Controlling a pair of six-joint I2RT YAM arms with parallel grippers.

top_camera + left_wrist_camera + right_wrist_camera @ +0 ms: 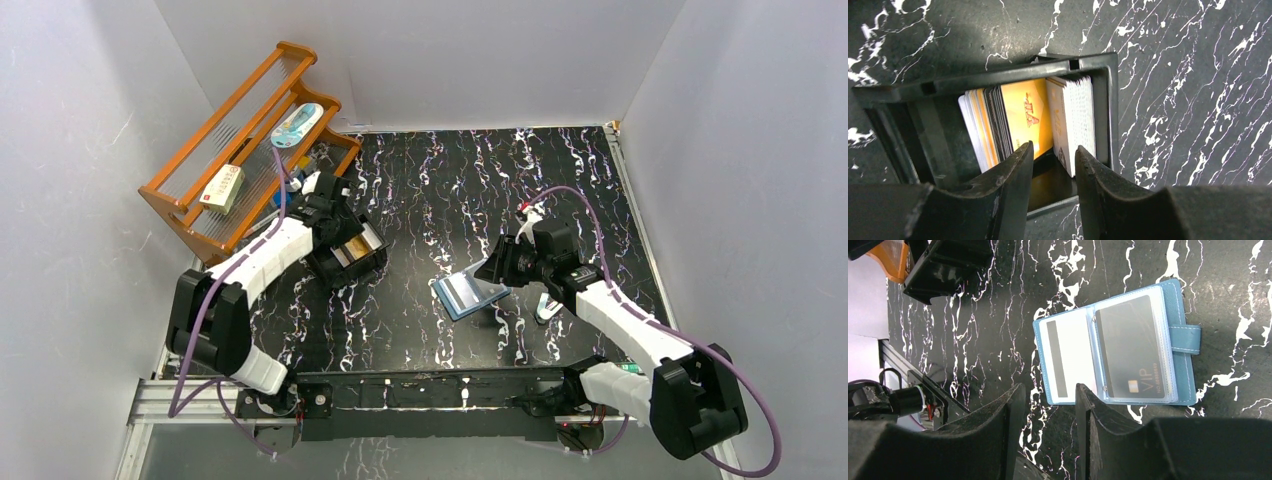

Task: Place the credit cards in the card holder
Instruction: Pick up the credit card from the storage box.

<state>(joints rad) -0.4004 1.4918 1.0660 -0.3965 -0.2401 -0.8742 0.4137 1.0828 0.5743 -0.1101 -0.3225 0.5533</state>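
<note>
Card holder [1184, 375] lies open, spine pointing toward right gripper [1048, 395], parted, empty; left gripper [1054, 155] likewise.

Orange and white credit cards [1028, 117] stand on edge inside a black box [998, 80]. The teal card holder [1184, 338] lies open on the table [993, 315], a black card [1130, 347] and a white card [1073, 357] in its pockets.

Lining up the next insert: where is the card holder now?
In the top view the card holder lies open on the table, right of centre, beside the right gripper, far from the black box at left.
</note>
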